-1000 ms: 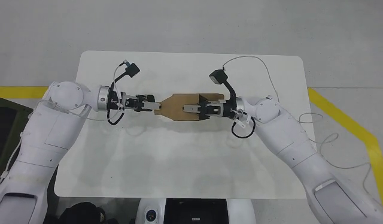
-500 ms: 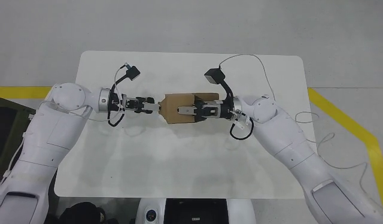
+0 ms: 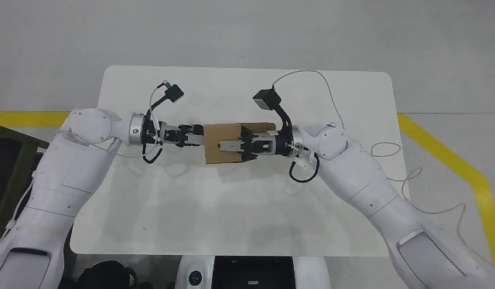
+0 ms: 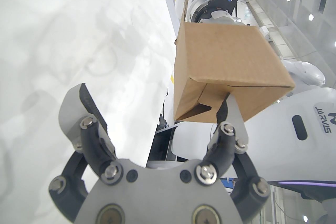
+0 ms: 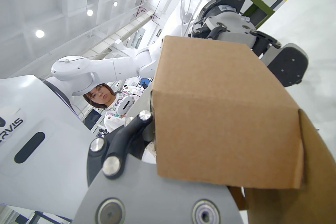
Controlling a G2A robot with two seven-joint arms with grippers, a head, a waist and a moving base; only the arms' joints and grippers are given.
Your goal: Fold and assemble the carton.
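Observation:
A brown carton [image 3: 226,142] hangs above the middle of the white table, held between both arms. My right gripper [image 3: 232,145] is shut on its wall, one finger lying along the top face; in the right wrist view the carton [image 5: 218,114] hides the fingertips. My left gripper [image 3: 198,134] is open at the carton's opposite end. In the left wrist view the carton [image 4: 225,62] shows its folded end flaps, and one fingertip [image 4: 231,109] of my left gripper [image 4: 157,104] touches them while the other stands apart. The right gripper also appears beyond the carton.
The white table [image 3: 247,212] has bare room in front of and behind the arms. A thin cable [image 3: 340,96] trails over its back right part. Yellow floor tape [image 3: 433,146] runs past the table's right edge.
My right arm has carried the carton leftwards to the left gripper. The carton's left end, earlier tapering to a point, now looks squared off against the left fingers.

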